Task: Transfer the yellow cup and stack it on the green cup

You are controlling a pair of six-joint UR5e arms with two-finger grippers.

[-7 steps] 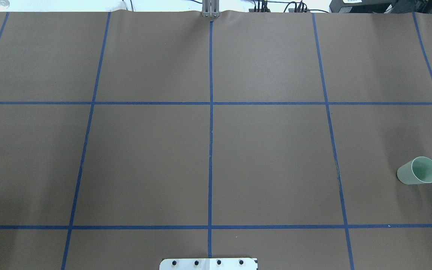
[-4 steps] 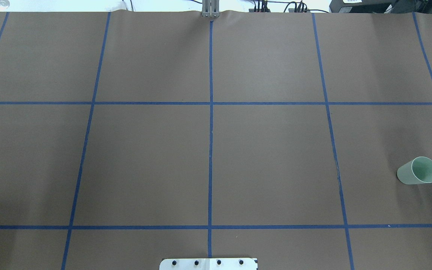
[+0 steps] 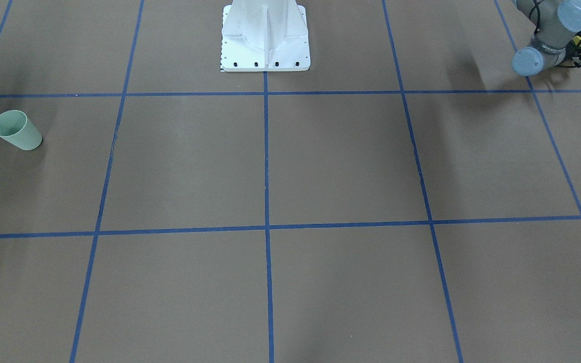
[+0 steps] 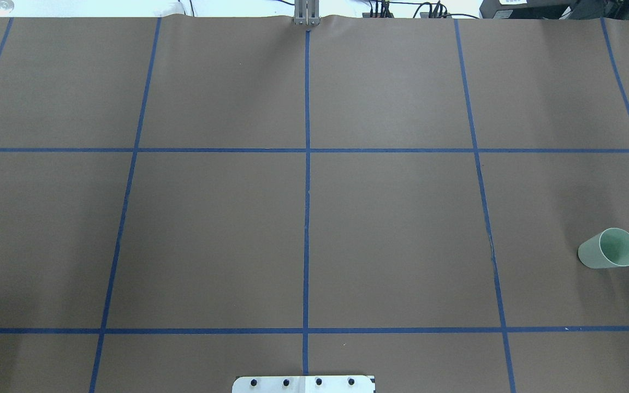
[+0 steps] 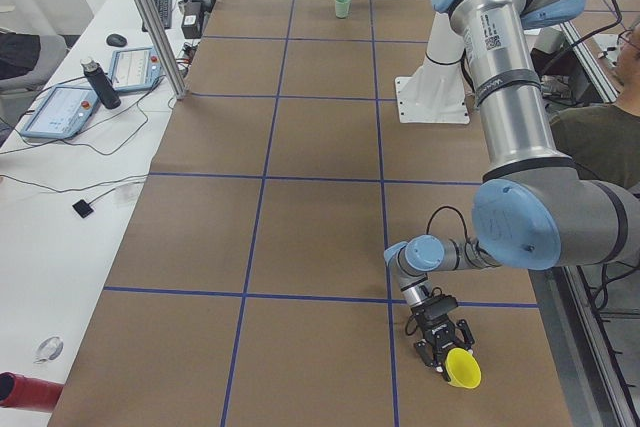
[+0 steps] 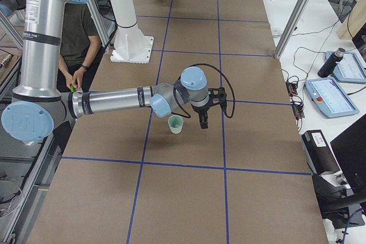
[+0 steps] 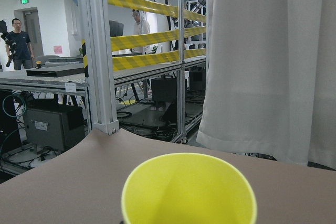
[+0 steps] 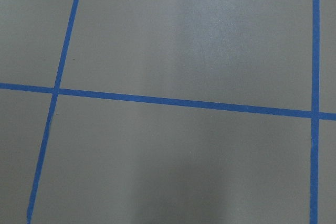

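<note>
The green cup stands upright, mouth up, near the table's right end; it also shows in the front view, the left side view and the right side view. The yellow cup is tilted in my left gripper at the table's left end, low over the paper. Its rim fills the bottom of the left wrist view. My right gripper hangs fingers down just beside the green cup, apart from it; it is open.
Brown paper with a blue tape grid covers the table. The white robot base stands at the near middle edge. A side bench holds tablets and a bottle. A person stands behind the right arm.
</note>
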